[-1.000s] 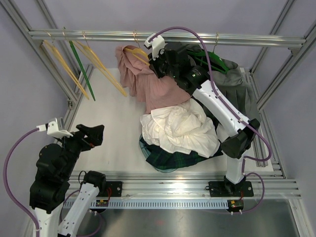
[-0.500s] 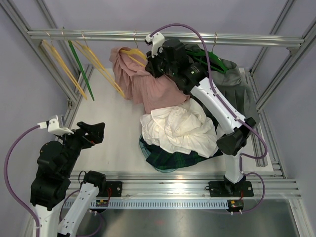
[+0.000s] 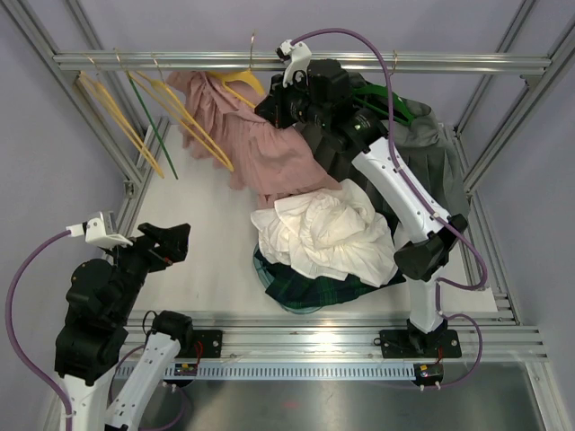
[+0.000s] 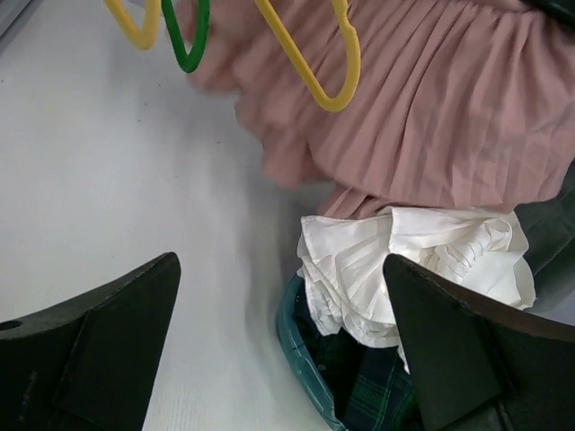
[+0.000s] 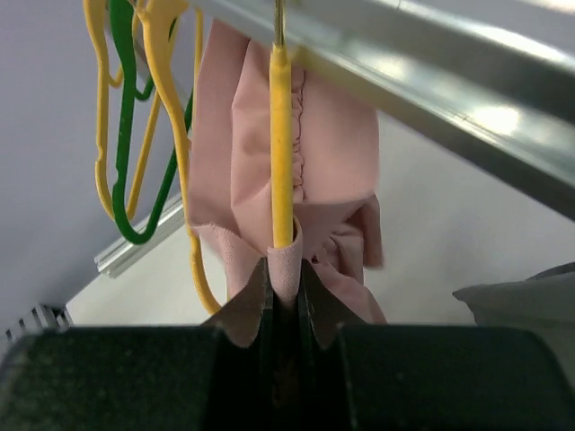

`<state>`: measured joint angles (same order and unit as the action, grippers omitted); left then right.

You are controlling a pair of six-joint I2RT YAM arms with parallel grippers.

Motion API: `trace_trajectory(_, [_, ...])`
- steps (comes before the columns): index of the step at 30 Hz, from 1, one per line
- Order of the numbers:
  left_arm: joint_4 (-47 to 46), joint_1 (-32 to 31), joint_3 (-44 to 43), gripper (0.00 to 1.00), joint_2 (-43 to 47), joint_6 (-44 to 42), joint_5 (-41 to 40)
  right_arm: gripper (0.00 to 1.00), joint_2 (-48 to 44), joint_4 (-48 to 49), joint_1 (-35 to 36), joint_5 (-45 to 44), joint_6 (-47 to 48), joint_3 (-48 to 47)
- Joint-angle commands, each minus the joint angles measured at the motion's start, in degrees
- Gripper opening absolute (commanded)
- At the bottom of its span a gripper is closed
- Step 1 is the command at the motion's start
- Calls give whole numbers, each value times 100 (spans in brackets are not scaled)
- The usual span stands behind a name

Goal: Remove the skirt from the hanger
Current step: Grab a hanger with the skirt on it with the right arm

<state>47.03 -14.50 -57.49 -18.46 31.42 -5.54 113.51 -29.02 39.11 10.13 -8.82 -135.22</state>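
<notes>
My right gripper (image 5: 283, 280), raised to the overhead rail (image 3: 449, 65) above the far edge of the table (image 3: 207, 224), is clenched on a fold of the pink skirt (image 3: 260, 153). The pinched cloth is wrapped over the right end of the yellow hanger (image 5: 282, 144), whose hook is raised off the rail. The skirt is draped on that hanger near the middle of the far edge. Its pleated cloth falls toward the table and spreads to the left, and its lower part meets a pile of clothes.

In that pile, at the centre of the table, a crumpled white garment (image 3: 323, 229) lies on top of a dark green plaid one (image 3: 314, 289). A grey garment (image 3: 440, 153) hangs from a green hanger (image 3: 395, 103) by the far right corner.

To the left of the skirt, bare yellow hangers (image 3: 180, 112) and a thin green hanger (image 3: 153, 126) dangle from the rail over the far left corner.

My left gripper (image 3: 166, 242) hovers above the near left corner, fingers spread wide and grasping nothing, well apart from the skirt. Its wrist view looks across bare table toward the pile and the pink hem.
</notes>
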Motion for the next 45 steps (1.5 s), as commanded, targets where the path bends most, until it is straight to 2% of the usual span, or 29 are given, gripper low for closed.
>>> trace_trajectory(1, [-229, 26, 54, 99, 62, 75, 123, 0, -427, 3245, -422, -837, -287, -1172])
trace_trajectory(4, [-211, 26, 28, 99, 70, 75, 123, 0, -453, 3191, -422, -864, -199, -1314])
trace_trajectory(10, [-176, 26, -7, 99, 88, 66, 115, 0, -794, 3139, -422, -627, -24, -727])
trace_trajectory(14, [-176, 26, 1, 99, 132, 22, 123, 0, -1243, 3218, -422, 74, 380, 292])
trace_trajectory(22, [-202, 26, 45, 99, 176, -74, 158, 0, -2078, 3148, -422, 753, 1716, 1865])
trace_trajectory(28, [-325, 26, 107, 99, 115, -118, 299, 0, -2334, 2937, -422, 1254, 2533, 2377])
trace_trajectory(39, [-492, 26, 195, 99, 229, -49, 519, 0, -2816, 1295, -422, 2045, 4546, 2772])
trace_trajectory(45, [-1045, 26, 274, 99, 176, 241, 1125, 0, -3124, 373, -431, 2116, 5574, 3001])
